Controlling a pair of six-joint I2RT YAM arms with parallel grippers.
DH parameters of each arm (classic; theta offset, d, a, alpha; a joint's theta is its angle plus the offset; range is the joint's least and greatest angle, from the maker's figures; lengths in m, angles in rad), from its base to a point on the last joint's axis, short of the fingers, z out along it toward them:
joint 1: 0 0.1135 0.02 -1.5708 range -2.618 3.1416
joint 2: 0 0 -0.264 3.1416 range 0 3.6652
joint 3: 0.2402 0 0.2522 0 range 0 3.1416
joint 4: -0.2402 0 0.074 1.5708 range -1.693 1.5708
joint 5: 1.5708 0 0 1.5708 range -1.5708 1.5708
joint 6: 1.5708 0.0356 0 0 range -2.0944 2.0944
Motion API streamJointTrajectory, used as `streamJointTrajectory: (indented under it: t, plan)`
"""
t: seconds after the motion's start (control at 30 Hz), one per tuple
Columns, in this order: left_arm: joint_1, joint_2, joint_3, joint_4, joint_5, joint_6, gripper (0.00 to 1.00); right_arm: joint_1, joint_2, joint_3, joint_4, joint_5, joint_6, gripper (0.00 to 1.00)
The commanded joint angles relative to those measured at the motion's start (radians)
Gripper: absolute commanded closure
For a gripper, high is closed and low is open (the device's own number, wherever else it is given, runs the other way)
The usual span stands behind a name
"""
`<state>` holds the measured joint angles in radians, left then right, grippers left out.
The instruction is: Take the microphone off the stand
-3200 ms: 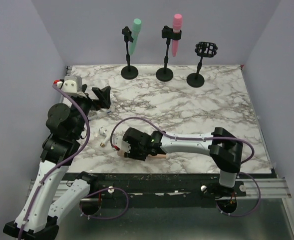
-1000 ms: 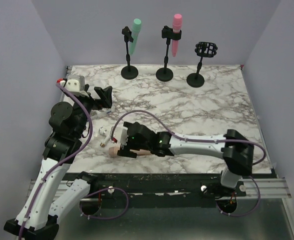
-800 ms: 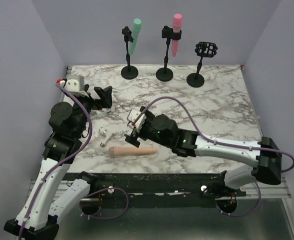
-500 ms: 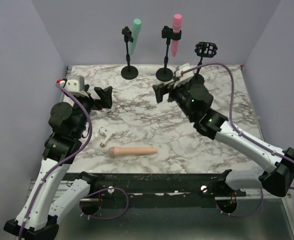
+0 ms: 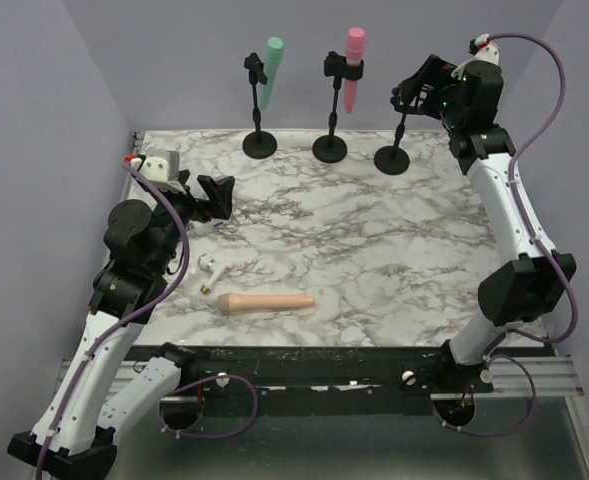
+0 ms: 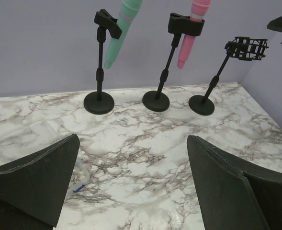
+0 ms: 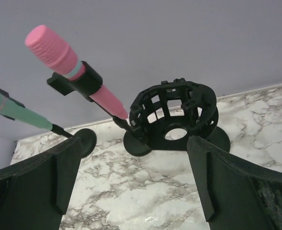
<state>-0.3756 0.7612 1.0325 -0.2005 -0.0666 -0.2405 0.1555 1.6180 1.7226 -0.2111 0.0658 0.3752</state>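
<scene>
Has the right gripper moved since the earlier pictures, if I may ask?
Yes: the right gripper went from the beige microphone to the far empty stand.

You have a table with a white-and-grey marble-look top, smooth, with a soft sheen. The stands are black and satin on the round bases; their clips look like matt plastic. The cage holder is a black plastic lattice, matt. The green microphone has a smooth, matt mint body. The pink microphone shows a ribbed head over a smooth barrel, both dull. The peach microphone is smooth and matt. On your left gripper and right gripper the fingers are matt black plastic, faintly grainy. The arm shells are glossy white plastic, the cables wear a smooth purple sheath, and the walls are flat, matt lilac.
</scene>
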Motion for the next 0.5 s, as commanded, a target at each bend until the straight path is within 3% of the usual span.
streamJointTrajectory:
  t: [0.0, 0.23, 0.47]
  plan:
    - [-0.013, -0.002, 0.02, 0.0, 0.026, -0.008, 0.01, -0.082, 0.135, 0.162, -0.172, -0.177, 0.114, 0.0]
    - [-0.019, 0.014, 0.017, 0.001, 0.024, -0.011, 0.01, -0.179, 0.25, 0.318, -0.154, -0.242, 0.132, 0.0]
    - [-0.019, 0.045, 0.005, 0.015, 0.018, -0.002, 0.01, -0.267, 0.389, 0.415, -0.099, -0.5, 0.216, 0.04]
